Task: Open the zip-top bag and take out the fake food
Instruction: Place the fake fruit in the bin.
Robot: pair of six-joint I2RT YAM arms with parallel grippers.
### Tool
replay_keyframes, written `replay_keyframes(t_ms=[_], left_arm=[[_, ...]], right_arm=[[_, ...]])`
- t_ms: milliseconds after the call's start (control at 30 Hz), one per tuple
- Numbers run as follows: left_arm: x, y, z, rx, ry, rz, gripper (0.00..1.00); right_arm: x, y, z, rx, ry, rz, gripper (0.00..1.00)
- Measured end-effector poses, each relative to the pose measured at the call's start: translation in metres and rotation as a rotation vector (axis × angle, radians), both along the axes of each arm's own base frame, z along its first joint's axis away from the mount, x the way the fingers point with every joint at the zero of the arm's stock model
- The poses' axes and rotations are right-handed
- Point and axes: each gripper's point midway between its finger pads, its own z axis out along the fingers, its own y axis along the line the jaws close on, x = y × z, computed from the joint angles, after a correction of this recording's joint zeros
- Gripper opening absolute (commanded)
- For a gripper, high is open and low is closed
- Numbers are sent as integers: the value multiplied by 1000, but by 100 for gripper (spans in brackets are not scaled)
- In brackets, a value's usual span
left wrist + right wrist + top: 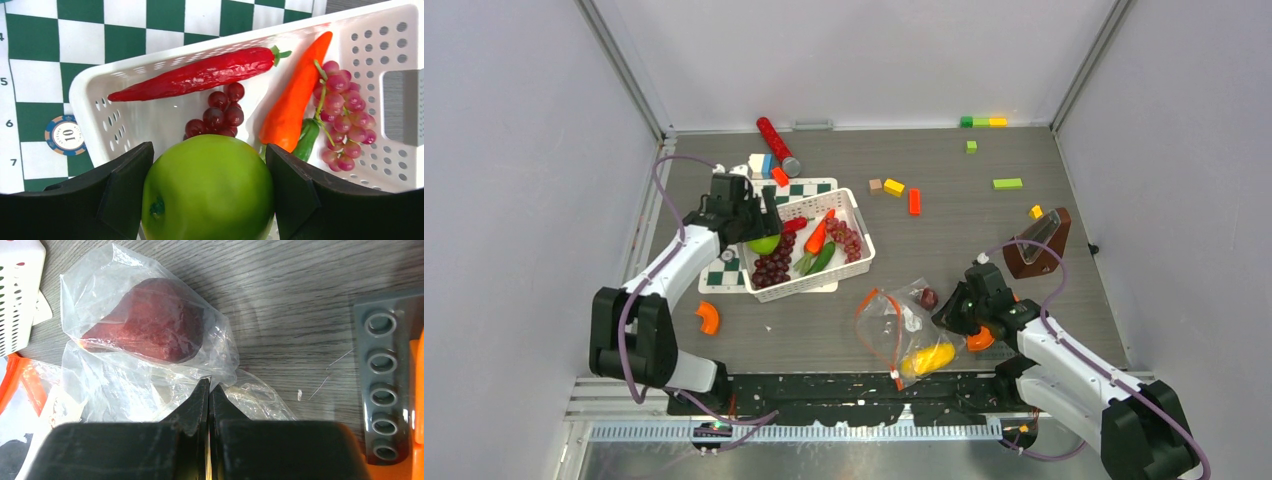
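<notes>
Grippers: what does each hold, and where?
Left gripper clamps the green apple across its sides. Right gripper pinches the zip-top bag by its clear film, beside the dark red piece.

R jaws pinching zip-top bag [115, 385]; dark-red food [150, 320] inside.

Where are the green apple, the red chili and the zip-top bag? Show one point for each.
green apple [209, 186], left wrist view, middle of its front skin.
red chili [200, 76], left wrist view, middle of its long body.
zip-top bag [131, 385], right wrist view, crinkled clear plastic wall.
</notes>
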Motion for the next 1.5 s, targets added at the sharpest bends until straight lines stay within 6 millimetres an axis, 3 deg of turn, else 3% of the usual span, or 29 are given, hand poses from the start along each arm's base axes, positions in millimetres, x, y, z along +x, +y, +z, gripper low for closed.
replay_keyframes(t_ms=[333, 733, 1000, 1100, 1500], left_arm=[[9, 15, -9, 69, 6, 60, 99], [10, 28, 11, 111, -42, 113, 100], [-1, 36, 78, 84, -223, 158, 98], [-6, 33, 91, 47, -256, 154, 98], [-33, 15, 86, -55, -222, 89, 93]], right_arm=[[-1, 0, 0, -3, 2, 3, 0], [0, 0, 1, -3, 1, 4, 0], [-1, -1, 1, -8, 2, 2, 0], [-1, -2, 0, -11, 2, 5, 0], [6, 1, 5, -41, -16, 68, 0]])
